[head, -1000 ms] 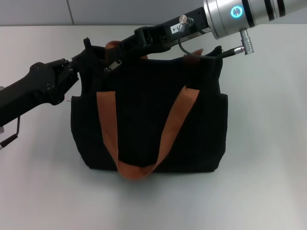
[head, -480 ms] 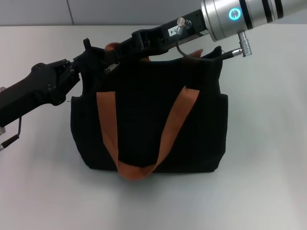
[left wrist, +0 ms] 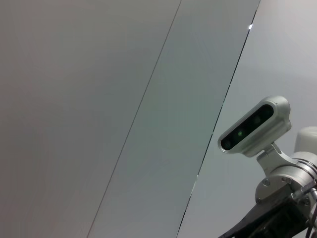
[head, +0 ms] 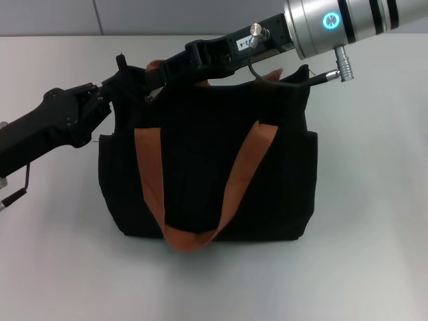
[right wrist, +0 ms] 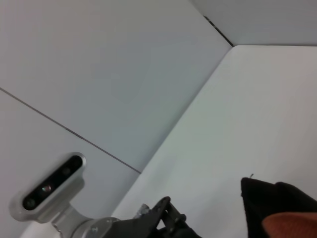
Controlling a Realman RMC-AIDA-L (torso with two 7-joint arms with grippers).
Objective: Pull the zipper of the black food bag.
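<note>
The black food bag [head: 200, 167] stands upright mid-table, its rust-orange handles [head: 148, 174] hanging down the front. My left gripper [head: 124, 83] comes in from the left and is shut on the bag's upper left corner, where a fabric tip sticks up. My right gripper [head: 155, 79] reaches from the upper right along the top edge to that same end, close to the left gripper. The zipper is mostly hidden beneath it. The right wrist view catches a corner of the bag [right wrist: 270, 196] and a bit of orange strap [right wrist: 292, 225].
White tabletop [head: 361, 254] surrounds the bag, with a grey wall [head: 167, 17] behind. A cable and plug [head: 334, 67] hang from the right arm above the bag's upper right corner. Each wrist view shows the other arm's silver camera [left wrist: 252, 126] [right wrist: 49, 188].
A second ago the silver pull tab showed just under the right gripper at the bag's top left. The gripper has shifted slightly left and only a bit of the tab still shows. The left arm stayed put.
</note>
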